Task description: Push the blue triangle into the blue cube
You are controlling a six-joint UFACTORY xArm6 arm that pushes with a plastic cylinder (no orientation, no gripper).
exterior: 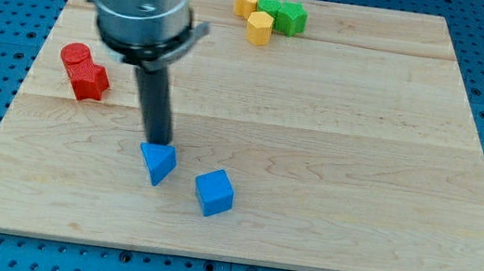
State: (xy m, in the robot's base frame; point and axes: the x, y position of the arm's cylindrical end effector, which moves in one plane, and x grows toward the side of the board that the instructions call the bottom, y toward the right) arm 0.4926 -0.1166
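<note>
Nearby, blue blocks (84, 72) flank my tip (159, 142)

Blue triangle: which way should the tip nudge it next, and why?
Probably toward the view's right and slightly down. My tip sits just above the blue triangle, at its upper-left side, and the blue cube lies apart, to the triangle's lower right.

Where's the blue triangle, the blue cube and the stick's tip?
blue triangle (157, 162): camera view, on its front face.
blue cube (214, 193): camera view, on its front face.
my tip (160, 142): camera view, rod's very end, touching the triangle's top edge.
</note>
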